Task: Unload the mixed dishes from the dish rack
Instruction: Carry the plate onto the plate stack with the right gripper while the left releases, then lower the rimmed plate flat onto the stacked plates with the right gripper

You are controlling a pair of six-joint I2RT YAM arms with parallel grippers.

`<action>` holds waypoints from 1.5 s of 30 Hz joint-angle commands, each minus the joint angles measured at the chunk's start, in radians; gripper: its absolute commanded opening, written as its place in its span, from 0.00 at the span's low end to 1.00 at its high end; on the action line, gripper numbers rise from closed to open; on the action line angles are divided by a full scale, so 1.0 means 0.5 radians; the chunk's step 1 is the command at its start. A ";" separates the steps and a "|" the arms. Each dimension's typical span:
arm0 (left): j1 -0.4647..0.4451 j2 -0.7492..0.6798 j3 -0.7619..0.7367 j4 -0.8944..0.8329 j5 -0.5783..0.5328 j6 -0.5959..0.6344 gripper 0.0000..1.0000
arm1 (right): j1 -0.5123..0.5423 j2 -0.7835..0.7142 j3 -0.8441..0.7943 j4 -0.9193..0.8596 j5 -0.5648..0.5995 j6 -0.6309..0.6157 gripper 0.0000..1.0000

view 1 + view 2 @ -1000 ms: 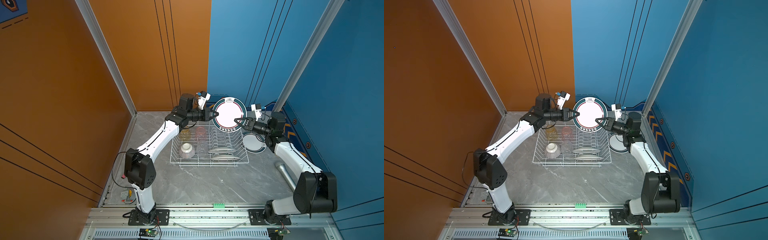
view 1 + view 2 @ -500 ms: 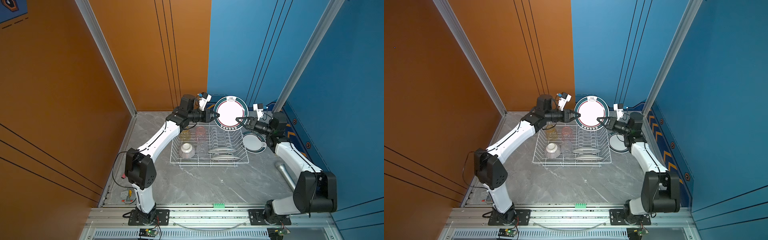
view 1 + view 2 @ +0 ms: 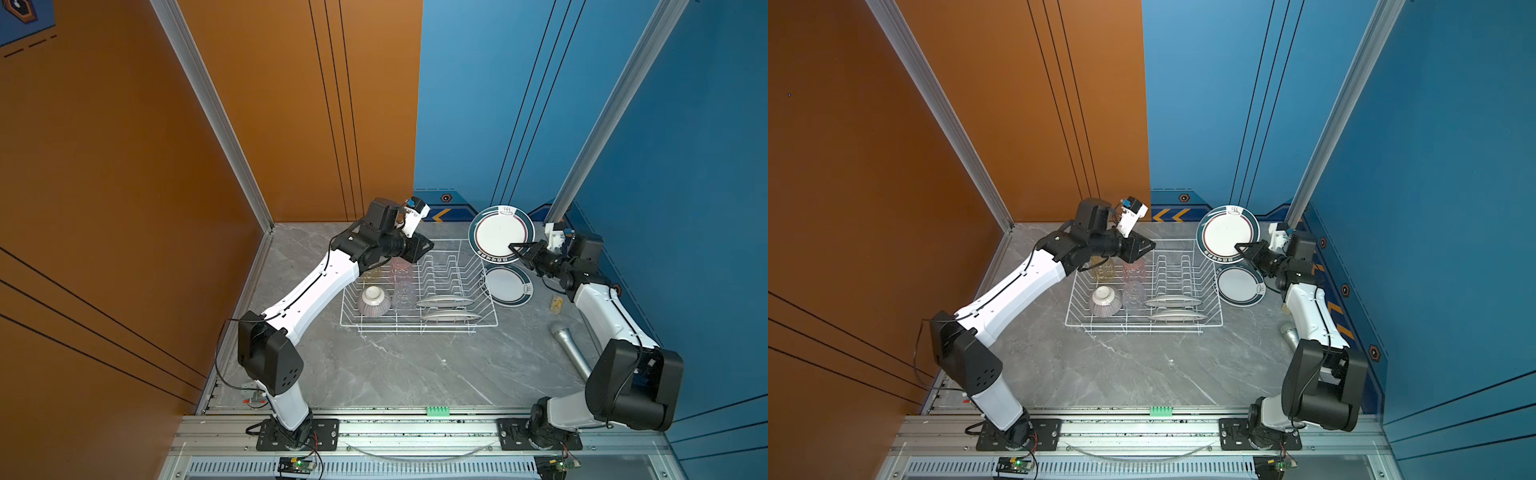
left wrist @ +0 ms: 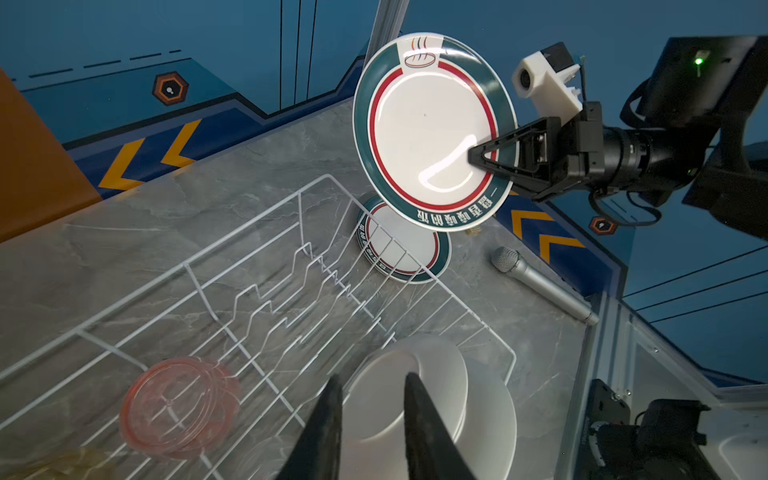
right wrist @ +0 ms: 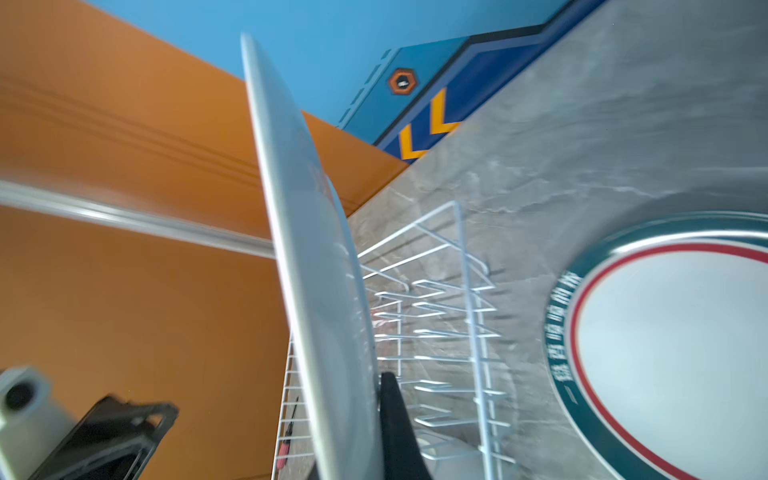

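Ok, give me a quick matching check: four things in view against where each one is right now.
Things:
1 raised plate
2 flat plate
3 striped bowl
4 microphone

Places:
A inside the dish rack
B on the table, apart from the rack, beside the right arm
C in the air, clamped by the right gripper
D on the table, right next to the rack

Pairs: 1-C, 2-D, 3-A, 4-B

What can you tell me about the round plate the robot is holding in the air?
The round white plate has a dark green rim, a thin red ring, a steaming-bowl picture and white lettering. It looks glossy, like glazed ceramic. It hangs tilted nearly on edge, beside the white wire dish rack, above a matching plate lying flat. Only the right gripper pinches its rim.
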 commanded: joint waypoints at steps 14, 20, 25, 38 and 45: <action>-0.054 0.006 -0.006 -0.161 -0.224 0.257 0.29 | -0.261 0.253 -0.060 -0.580 0.556 -0.353 0.00; -0.068 0.017 0.009 -0.192 -0.240 0.276 0.29 | -0.243 0.401 -0.063 -0.544 0.417 -0.332 0.00; -0.071 0.031 0.010 -0.194 -0.234 0.273 0.29 | -0.215 0.470 -0.041 -0.561 0.388 -0.341 0.00; -0.077 0.053 0.030 -0.199 -0.212 0.281 0.29 | -0.206 0.542 -0.043 -0.640 0.363 -0.386 0.00; -0.079 0.050 0.027 -0.211 -0.214 0.287 0.29 | -0.212 0.581 0.001 -0.784 0.430 -0.453 0.08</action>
